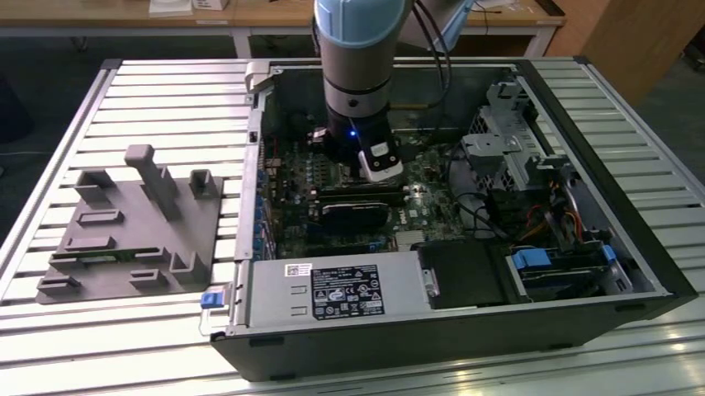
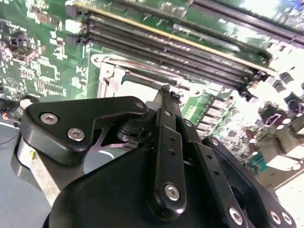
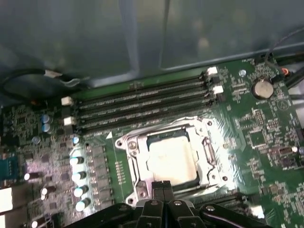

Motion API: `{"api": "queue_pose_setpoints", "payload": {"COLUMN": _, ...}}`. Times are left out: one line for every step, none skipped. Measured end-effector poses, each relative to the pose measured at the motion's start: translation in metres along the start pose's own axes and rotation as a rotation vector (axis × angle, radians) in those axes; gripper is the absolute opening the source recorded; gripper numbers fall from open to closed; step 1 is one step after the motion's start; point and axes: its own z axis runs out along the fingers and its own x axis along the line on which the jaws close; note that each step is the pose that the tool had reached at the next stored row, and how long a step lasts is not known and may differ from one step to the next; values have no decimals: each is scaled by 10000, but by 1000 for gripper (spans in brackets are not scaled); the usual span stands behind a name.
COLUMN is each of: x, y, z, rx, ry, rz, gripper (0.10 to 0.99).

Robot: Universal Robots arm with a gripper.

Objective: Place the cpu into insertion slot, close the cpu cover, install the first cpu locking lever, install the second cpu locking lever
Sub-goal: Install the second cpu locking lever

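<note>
The cpu (image 3: pixel 171 160), a pale grey square chip, lies in the insertion slot (image 3: pixel 129 164) on the green board, with the silvery cover frame (image 3: pixel 202 159) lying flat around it. A thin metal lever (image 3: pixel 156 129) runs along the slot's side nearest the memory slots. My gripper (image 3: pixel 162 186) hovers at the slot's opposite edge, its dark fingertips pressed together with nothing visible between them. In the second wrist view the gripper (image 2: pixel 166 91) points at the slot's metal rim (image 2: pixel 111 71). In the exterior view the gripper (image 1: pixel 380 172) reaches down into the open computer case.
Several long memory slots (image 3: pixel 142 102) run beside the socket. A black card (image 1: pixel 355 206), a power supply box (image 1: pixel 336 290) and drive cages (image 1: pixel 518 157) crowd the case. A grey fixture block (image 1: pixel 127 227) sits on the slatted table at the exterior view's left.
</note>
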Motion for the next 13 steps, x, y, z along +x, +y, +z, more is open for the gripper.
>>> {"api": "queue_pose_setpoints", "payload": {"x": -12, "y": 14, "z": 4, "rx": 5, "ry": 1, "rz": 2, "gripper": 106}}
{"api": "queue_pose_setpoints", "payload": {"x": -28, "y": 25, "z": 6, "rx": 12, "ry": 4, "rz": 3, "gripper": 106}}
{"api": "queue_pose_setpoints", "payload": {"x": -45, "y": 34, "z": 9, "rx": 17, "ry": 8, "rz": 4, "gripper": 106}}
{"api": "queue_pose_setpoints", "payload": {"x": -62, "y": 47, "z": 12, "rx": 22, "ry": 12, "rz": 4, "gripper": 106}}
{"api": "queue_pose_setpoints", "payload": {"x": -67, "y": 62, "z": 15, "rx": 25, "ry": 13, "rz": 5, "gripper": 106}}
{"api": "queue_pose_setpoints", "payload": {"x": -66, "y": 81, "z": 19, "rx": 28, "ry": 11, "rz": 7, "gripper": 106}}
{"api": "queue_pose_setpoints", "payload": {"x": -64, "y": 103, "z": 24, "rx": 33, "ry": 11, "rz": 5, "gripper": 106}}
{"api": "queue_pose_setpoints", "payload": {"x": -61, "y": 127, "z": 29, "rx": 40, "ry": 9, "rz": 4, "gripper": 106}}
{"api": "queue_pose_setpoints", "payload": {"x": -58, "y": 149, "z": 35, "rx": 48, "ry": 7, "rz": 3, "gripper": 106}}
{"api": "queue_pose_setpoints", "payload": {"x": -57, "y": 168, "z": 39, "rx": 55, "ry": 5, "rz": 2, "gripper": 106}}
{"api": "queue_pose_setpoints", "payload": {"x": -57, "y": 185, "z": 43, "rx": 63, "ry": 4, "rz": 2, "gripper": 106}}
{"api": "queue_pose_setpoints", "payload": {"x": -59, "y": 201, "z": 46, "rx": 74, "ry": 2, "rz": 1, "gripper": 106}}
{"api": "queue_pose_setpoints", "payload": {"x": -63, "y": 216, "z": 49, "rx": 99, "ry": -2, "rz": 0, "gripper": 106}}
